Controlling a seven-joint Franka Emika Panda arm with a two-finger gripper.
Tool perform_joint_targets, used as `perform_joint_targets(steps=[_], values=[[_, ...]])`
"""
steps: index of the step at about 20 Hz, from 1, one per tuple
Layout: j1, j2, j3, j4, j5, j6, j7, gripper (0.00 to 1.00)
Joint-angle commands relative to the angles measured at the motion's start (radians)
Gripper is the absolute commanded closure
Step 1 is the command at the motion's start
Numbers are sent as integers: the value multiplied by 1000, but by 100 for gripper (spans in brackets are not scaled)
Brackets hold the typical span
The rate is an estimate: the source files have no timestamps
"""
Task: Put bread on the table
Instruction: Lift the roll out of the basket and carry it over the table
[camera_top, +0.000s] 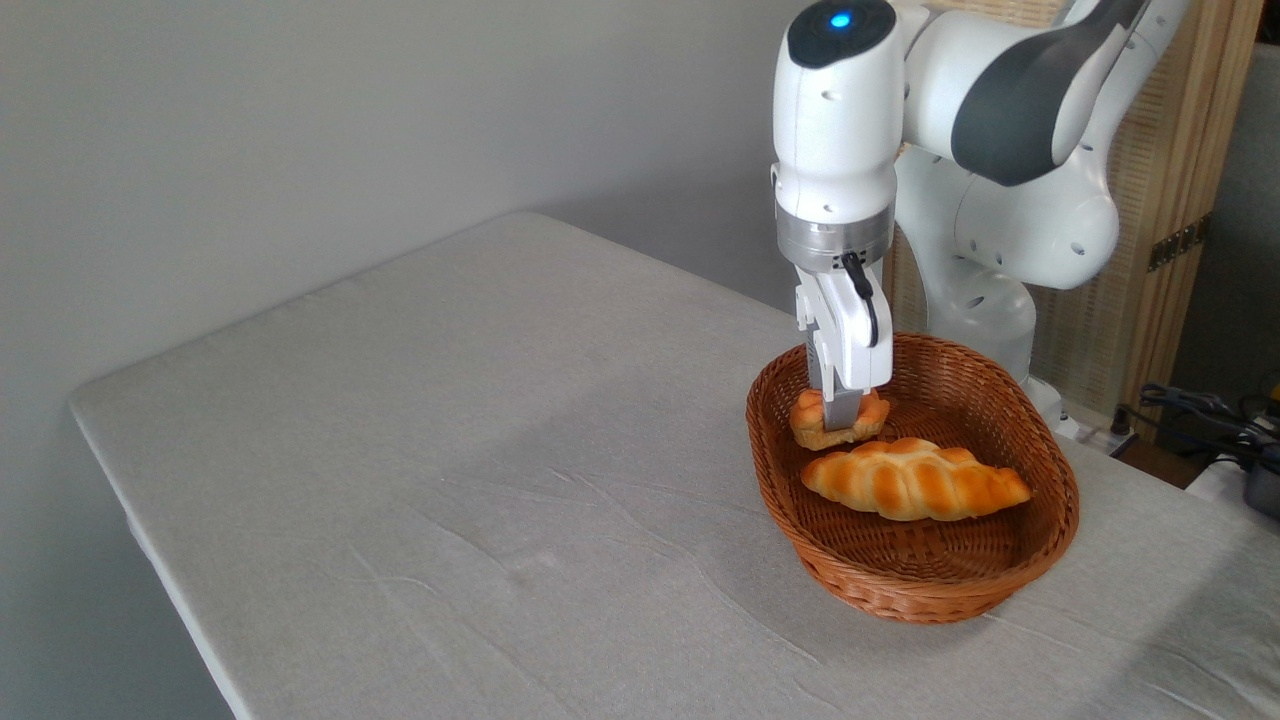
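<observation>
The bread (812, 424), a small round golden-orange bun, is held in my gripper (842, 418), which is shut on it from above. It rests in the far left end of the brown wicker basket (1040, 540). The near finger covers the bun's middle. The table (450, 450), with a light grey wrinkled cloth, stretches to the left and front of the basket.
A longer braided golden loaf (915, 480) lies in the basket just in front of the bun. The arm's white base (985, 300) stands behind the basket. Cables and a dark device (1230, 430) sit at the far right beyond the table.
</observation>
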Motion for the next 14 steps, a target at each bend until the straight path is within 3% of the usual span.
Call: perform_joint_targets(steps=[1, 3, 4, 5, 8, 11, 14], values=[[-100, 89, 11, 153, 126, -169, 6, 74], [-116, 115, 11, 205, 122, -175, 0, 73], [-119, 136, 11, 245, 111, -177, 0, 67], [-128, 165, 6, 296, 81, -177, -1, 61], [-205, 331, 8, 545, -65, -177, -36, 62], [-266, 507, 5, 754, -128, -162, -206, 62], [-343, 642, 0, 862, -161, -98, -406, 61]])
